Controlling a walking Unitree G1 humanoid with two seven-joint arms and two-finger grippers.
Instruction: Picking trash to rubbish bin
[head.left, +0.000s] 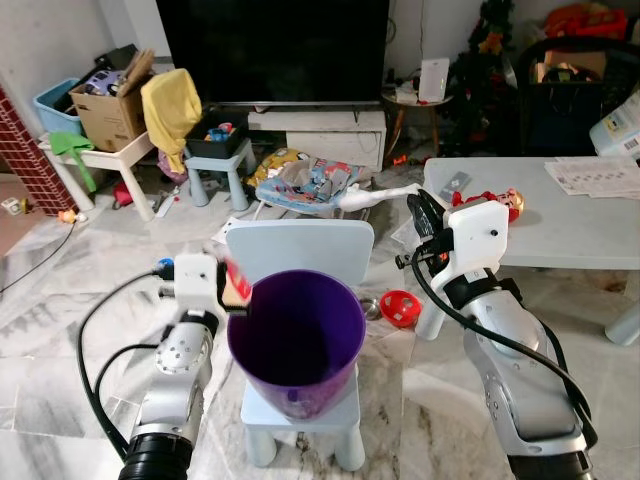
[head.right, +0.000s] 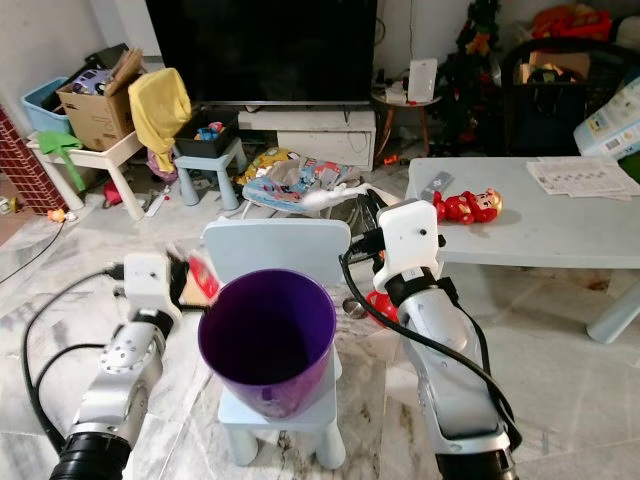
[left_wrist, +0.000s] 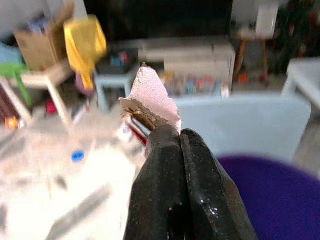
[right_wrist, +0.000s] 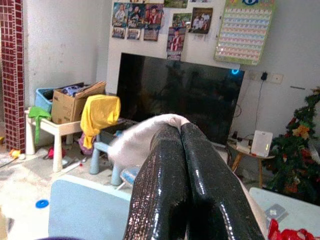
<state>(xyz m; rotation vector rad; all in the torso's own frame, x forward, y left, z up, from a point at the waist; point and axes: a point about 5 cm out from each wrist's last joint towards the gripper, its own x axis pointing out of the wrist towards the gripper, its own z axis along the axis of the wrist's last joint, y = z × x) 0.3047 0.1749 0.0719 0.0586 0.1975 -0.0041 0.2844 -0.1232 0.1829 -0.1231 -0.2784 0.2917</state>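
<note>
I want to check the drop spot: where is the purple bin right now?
The purple bin stands on the seat of a small blue chair directly before the robot, between its arms, with the left pincer at its left rim holding a wrapper.

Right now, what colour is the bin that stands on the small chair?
The bin is purple, and the chair is pale blue; the left eye view shows it best.

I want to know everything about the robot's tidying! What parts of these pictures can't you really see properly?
- Inside of the purple bin: head views, its own wall and shadow hide the bottom.
- Torn wrapper scrap in the left end effector: left wrist view, print too blurred and small to read.
- White piece in the right end effector: right wrist view, the black fingers cover most of it.
- Small chair under the bin: seat mostly hidden by the bin.
</note>
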